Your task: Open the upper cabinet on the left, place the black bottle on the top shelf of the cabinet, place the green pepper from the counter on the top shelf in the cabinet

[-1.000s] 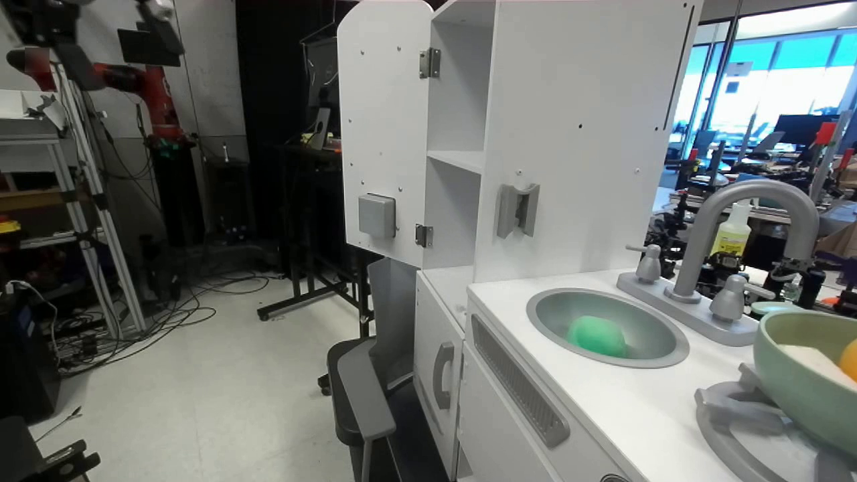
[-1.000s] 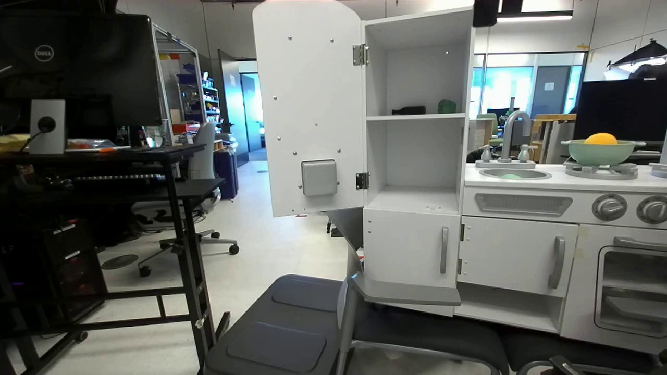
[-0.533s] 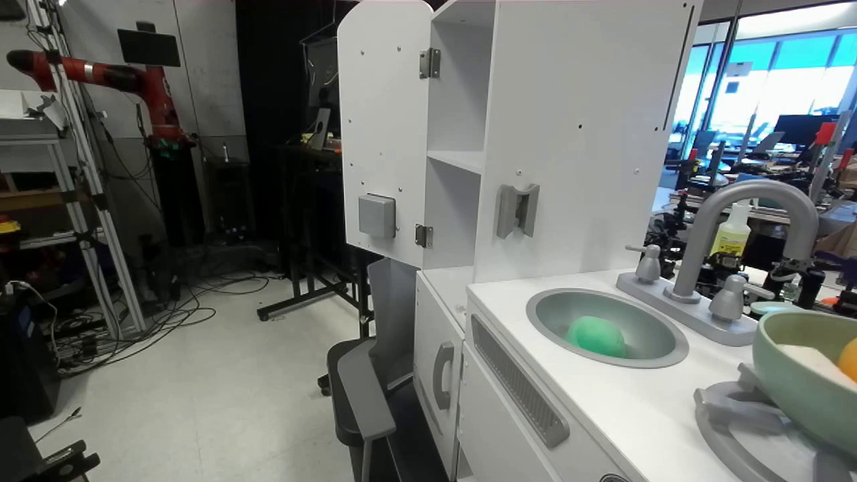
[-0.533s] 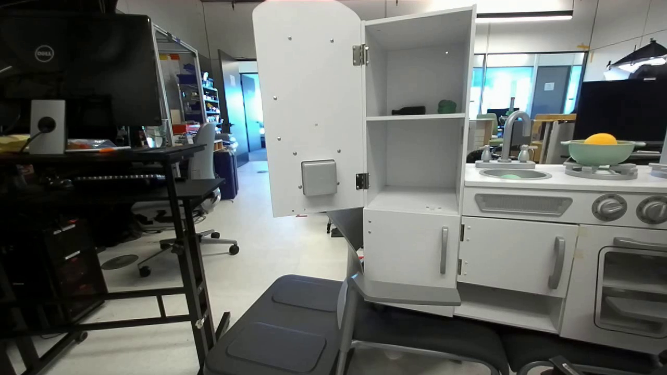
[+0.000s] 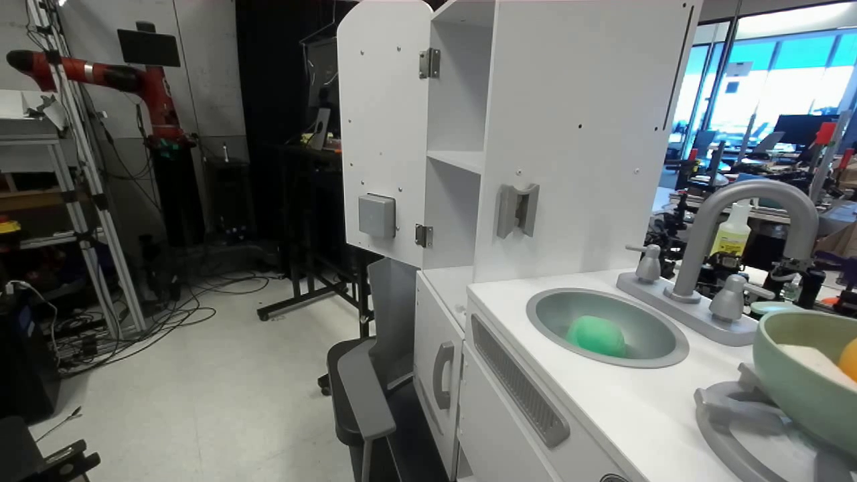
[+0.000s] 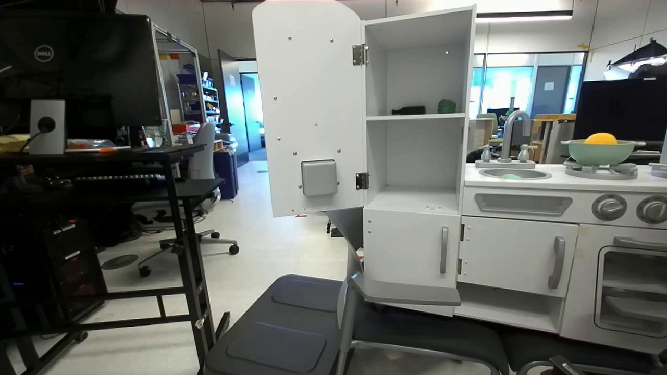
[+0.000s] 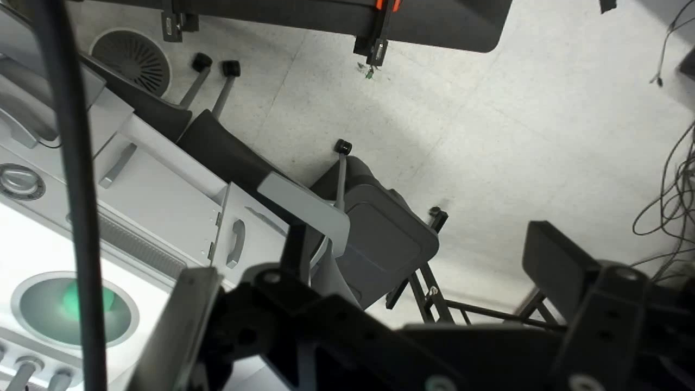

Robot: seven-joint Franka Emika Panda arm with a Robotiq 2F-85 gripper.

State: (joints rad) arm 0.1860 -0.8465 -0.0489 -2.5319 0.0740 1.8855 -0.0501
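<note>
The upper cabinet's arched door (image 6: 312,78) stands swung wide in both exterior views. On the top shelf (image 6: 415,117) the black bottle (image 6: 409,110) lies on its side, neck to the left. The dark green pepper (image 6: 446,107) rests to its right, apart from it, near the side wall. From the steeper angle in an exterior view neither of them shows. In the wrist view my gripper (image 7: 421,241) is open, its fingers (image 7: 559,266) far apart with only floor and furniture beyond. It is away from the cabinet and outside both exterior views.
On the counter (image 5: 509,304), a green round object (image 5: 596,337) sits in the sink (image 5: 659,345), beside the faucet (image 5: 750,191). A pale green bowl (image 6: 599,152) with an orange fruit is on the stove. A grey chair (image 6: 411,293) stands before the lower cabinet.
A second ago dark arm parts showed along the top edge of both exterior views; they have moved out of frame. Bottle, pepper and door stay as they were.
</note>
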